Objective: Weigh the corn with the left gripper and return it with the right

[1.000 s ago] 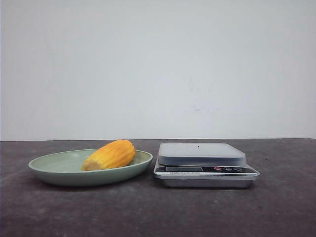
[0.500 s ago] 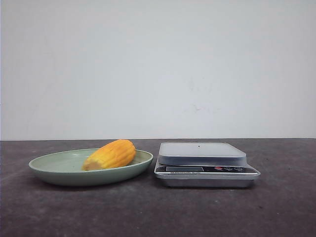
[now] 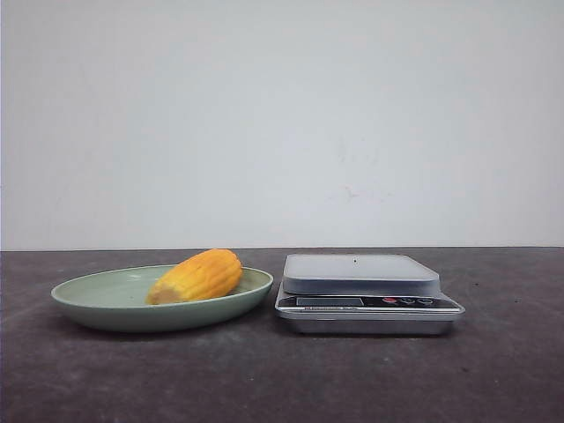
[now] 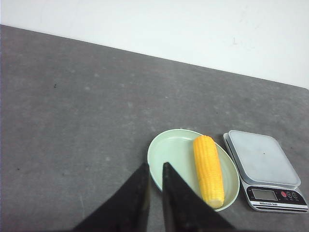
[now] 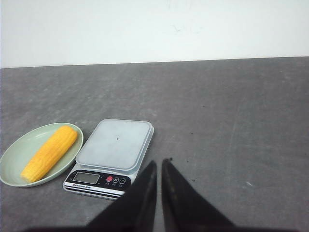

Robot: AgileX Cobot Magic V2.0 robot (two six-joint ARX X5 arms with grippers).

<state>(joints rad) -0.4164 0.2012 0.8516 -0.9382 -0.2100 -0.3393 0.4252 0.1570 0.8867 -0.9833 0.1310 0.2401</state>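
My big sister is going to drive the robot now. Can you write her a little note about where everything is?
Left gripper: nearly shut, holds nothing, above the table near the green plate.
Right gripper: nearly shut, holds nothing, near the scale.
The corn lies in the plate; the scale's platform is bare.
Done: nothing yet.
Left: left gripper puts corn on the scale, right gripper returns it.

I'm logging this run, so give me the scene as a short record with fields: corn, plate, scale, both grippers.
corn: lying in the plate, not gripped
plate: green, on the table left of the scale
scale: platform bare, nothing on it
left gripper: fingers nearly together, holding nothing, above the table short of the plate
right gripper: fingers nearly together, holding nothing, above the table beside the scale
weighing: not begun
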